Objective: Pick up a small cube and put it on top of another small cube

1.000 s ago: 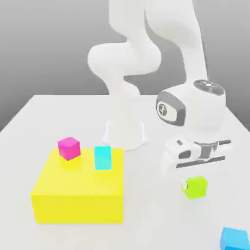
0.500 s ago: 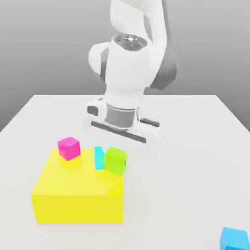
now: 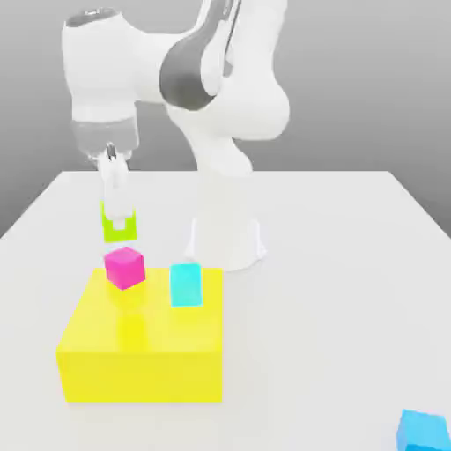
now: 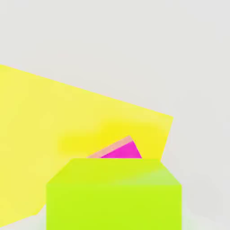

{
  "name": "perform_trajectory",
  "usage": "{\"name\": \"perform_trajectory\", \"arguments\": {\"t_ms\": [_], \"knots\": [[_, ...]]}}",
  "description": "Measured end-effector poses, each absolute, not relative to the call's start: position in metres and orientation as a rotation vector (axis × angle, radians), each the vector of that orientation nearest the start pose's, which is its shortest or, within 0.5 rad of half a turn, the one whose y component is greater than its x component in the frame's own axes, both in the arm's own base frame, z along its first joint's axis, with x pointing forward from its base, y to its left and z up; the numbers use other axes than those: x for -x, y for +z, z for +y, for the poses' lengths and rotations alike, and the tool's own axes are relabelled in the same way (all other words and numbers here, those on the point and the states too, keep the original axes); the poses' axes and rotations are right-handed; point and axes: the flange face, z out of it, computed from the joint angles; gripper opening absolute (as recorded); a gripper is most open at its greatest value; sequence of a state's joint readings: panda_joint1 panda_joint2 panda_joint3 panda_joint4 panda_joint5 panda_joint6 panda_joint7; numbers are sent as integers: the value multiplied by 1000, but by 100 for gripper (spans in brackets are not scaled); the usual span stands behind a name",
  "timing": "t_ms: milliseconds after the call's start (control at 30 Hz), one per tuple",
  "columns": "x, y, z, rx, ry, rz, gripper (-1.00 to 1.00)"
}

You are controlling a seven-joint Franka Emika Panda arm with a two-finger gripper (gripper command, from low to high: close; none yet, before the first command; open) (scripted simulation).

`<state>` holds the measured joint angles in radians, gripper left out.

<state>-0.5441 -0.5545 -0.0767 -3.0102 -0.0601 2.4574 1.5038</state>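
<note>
1. Closed the fingers of the gripper (image 3: pixel 117 220) on the lime-green cube (image 3: pixel 119 235), pinching it from opposite sides.
2. Held it in the air towards the exterior view's left, just above the magenta-pink cube (image 3: pixel 124 268), with a small gap showing between the two.
3. Seemed, in judgement, to be at the lining-up step, with lowering and letting go yet to do.
4. Risked a crooked or toppling stack, since in the hand view the two cubes looked turned at different angles.
5. Risked nudging the magenta-pink cube off its perch, near the far edge of the yellow block (image 3: pixel 141 377), by coming down off-centre or too fast.
6. Left room on that same block for a cyan block (image 3: pixel 186 285), beside the magenta-pink cube but apart from it.
7. Showed a sky-blue cube (image 3: pixel 423 433) well apart, at the exterior view's near right corner.
8. Spread a plain pale table (image 3: pixel 308 352) beneath everything, with the white arm (image 3: pixel 101 75) reaching over it.
9. Ended in a bare grey backdrop (image 3: pixel 370 88).
</note>
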Motion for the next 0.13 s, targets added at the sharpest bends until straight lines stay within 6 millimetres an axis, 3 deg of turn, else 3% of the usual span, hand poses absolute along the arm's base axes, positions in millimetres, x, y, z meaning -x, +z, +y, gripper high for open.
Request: {"name": "perform_trajectory", "arguments": {"t_ms": [33, 133], "knots": [[-245, 285, -169, 1607, 0, 2697, 100], [-245, 285, -169, 1607, 0, 2697, 100]]}}
